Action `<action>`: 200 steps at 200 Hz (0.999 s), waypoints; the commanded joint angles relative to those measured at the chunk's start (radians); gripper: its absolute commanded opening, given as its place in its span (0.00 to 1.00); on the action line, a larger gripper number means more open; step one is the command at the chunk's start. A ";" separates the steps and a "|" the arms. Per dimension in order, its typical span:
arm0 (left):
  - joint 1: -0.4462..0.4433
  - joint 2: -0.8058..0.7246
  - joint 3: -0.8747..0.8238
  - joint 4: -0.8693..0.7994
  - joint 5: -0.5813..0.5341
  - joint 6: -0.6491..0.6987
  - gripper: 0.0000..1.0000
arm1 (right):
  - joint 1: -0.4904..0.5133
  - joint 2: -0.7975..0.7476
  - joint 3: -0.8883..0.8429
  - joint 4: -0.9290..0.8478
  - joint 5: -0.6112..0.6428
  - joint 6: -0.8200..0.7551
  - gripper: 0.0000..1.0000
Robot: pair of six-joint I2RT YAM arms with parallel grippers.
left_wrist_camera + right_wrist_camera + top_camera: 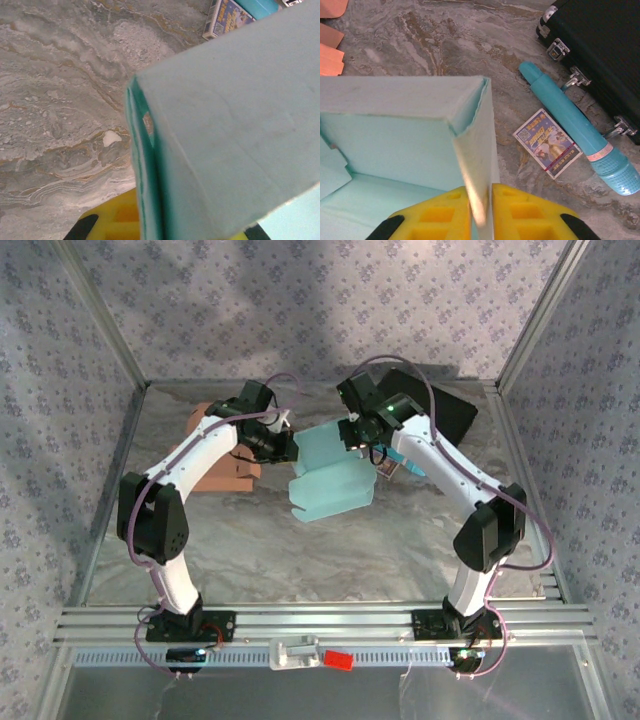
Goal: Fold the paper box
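Bracing of a pale teal paper box (330, 480).
Left hand (283, 446) clamps one wall to steady it; right hand (480, 202) straddles a corner wall, grip impossible to tell.

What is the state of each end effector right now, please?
Left end effector: closed on the paper box.
Right end effector: around a box wall; closed or open cannot be told.

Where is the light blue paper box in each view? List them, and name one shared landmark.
Top external: paper box at the centre of the table.
Left wrist: right half, close up.
Right wrist: lower left, one wall between the right pincer fingers.
Shared landmark: the picture card.
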 commanded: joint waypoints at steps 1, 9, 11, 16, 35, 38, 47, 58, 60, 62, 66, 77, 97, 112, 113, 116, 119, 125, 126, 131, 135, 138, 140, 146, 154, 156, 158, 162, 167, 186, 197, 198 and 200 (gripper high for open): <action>-0.009 -0.017 0.044 -0.019 0.052 0.021 0.00 | -0.013 0.022 0.041 -0.034 0.074 -0.002 0.21; -0.009 -0.015 0.045 -0.021 0.051 0.022 0.00 | -0.013 0.026 0.045 -0.034 0.072 -0.003 0.22; -0.009 -0.015 0.046 -0.021 0.051 0.022 0.00 | -0.014 0.028 0.046 -0.035 0.073 -0.003 0.22; -0.009 -0.015 0.046 -0.021 0.052 0.022 0.00 | -0.014 0.029 0.049 -0.035 0.072 -0.003 0.23; -0.009 -0.015 0.047 -0.022 0.051 0.022 0.00 | -0.016 0.034 0.059 -0.037 0.073 -0.005 0.20; -0.010 -0.015 0.047 -0.022 0.051 0.022 0.00 | -0.017 0.035 0.062 -0.035 0.074 -0.005 0.18; -0.011 -0.014 0.047 -0.022 0.052 0.022 0.00 | -0.019 0.036 0.065 -0.035 0.077 -0.005 0.15; -0.011 -0.014 0.049 -0.024 0.051 0.022 0.00 | -0.018 0.044 0.076 -0.037 0.091 -0.009 0.14; -0.011 -0.013 0.049 -0.024 0.052 0.022 0.00 | -0.017 0.046 0.079 -0.038 0.095 -0.009 0.14; -0.011 -0.013 0.048 -0.024 0.052 0.022 0.00 | -0.016 0.048 0.083 -0.042 0.099 -0.009 0.13; -0.012 -0.014 0.049 -0.023 0.053 0.022 0.00 | -0.015 0.054 0.091 -0.049 0.108 -0.007 0.13; -0.013 -0.014 0.049 -0.022 0.051 0.021 0.00 | -0.006 0.075 0.114 -0.073 0.151 0.001 0.10; -0.016 -0.014 0.051 -0.022 0.047 0.016 0.00 | 0.016 0.110 0.152 -0.122 0.264 0.035 0.00; -0.018 -0.012 0.050 -0.022 0.045 0.013 0.00 | 0.034 0.135 0.187 -0.173 0.330 0.070 0.00; -0.018 -0.011 0.050 -0.022 0.045 0.012 0.00 | 0.034 0.135 0.187 -0.173 0.330 0.070 0.00; -0.019 -0.012 0.051 -0.022 0.044 0.012 0.00 | 0.038 0.142 0.196 -0.183 0.342 0.076 0.00; -0.020 -0.012 0.051 -0.021 0.044 0.011 0.00 | 0.039 0.146 0.201 -0.187 0.346 0.079 0.00; -0.020 -0.012 0.050 -0.022 0.044 0.011 0.00 | 0.043 0.154 0.211 -0.197 0.348 0.081 0.00; -0.020 -0.012 0.050 -0.022 0.044 0.010 0.00 | 0.043 0.155 0.213 -0.197 0.348 0.081 0.00; -0.021 -0.012 0.050 -0.023 0.044 0.010 0.00 | 0.044 0.161 0.222 -0.202 0.349 0.081 0.00; -0.021 -0.012 0.050 -0.023 0.044 0.010 0.00 | 0.044 0.165 0.228 -0.206 0.349 0.082 0.00; -0.021 -0.012 0.049 -0.021 0.044 0.010 0.00 | 0.044 0.171 0.236 -0.210 0.352 0.083 0.00; -0.021 -0.012 0.049 -0.022 0.044 0.010 0.00 | 0.043 0.174 0.240 -0.213 0.352 0.083 0.01; -0.022 -0.012 0.048 -0.025 0.042 0.010 0.00 | 0.042 0.181 0.253 -0.218 0.356 0.083 0.06; -0.023 -0.012 0.047 -0.024 0.042 0.011 0.00 | 0.040 0.187 0.267 -0.222 0.359 0.080 0.11; -0.023 -0.012 0.047 -0.024 0.042 0.011 0.00 | 0.039 0.191 0.273 -0.223 0.359 0.078 0.12; -0.023 -0.011 0.046 -0.023 0.043 0.011 0.00 | 0.039 0.192 0.276 -0.224 0.359 0.077 0.13; -0.023 -0.011 0.046 -0.023 0.042 0.011 0.00 | 0.038 0.195 0.283 -0.224 0.359 0.076 0.15; -0.023 -0.011 0.046 -0.023 0.043 0.011 0.00 | 0.036 0.200 0.290 -0.224 0.360 0.073 0.16; -0.025 -0.009 0.046 -0.024 0.044 0.011 0.00 | 0.029 0.212 0.315 -0.227 0.362 0.064 0.18; -0.026 -0.009 0.047 -0.022 0.044 0.010 0.00 | 0.026 0.223 0.331 -0.234 0.365 0.061 0.18; -0.026 -0.009 0.047 -0.022 0.044 0.010 0.00 | 0.025 0.224 0.334 -0.236 0.366 0.061 0.18; -0.027 -0.009 0.047 -0.022 0.044 0.010 0.00 | 0.024 0.226 0.337 -0.238 0.366 0.061 0.18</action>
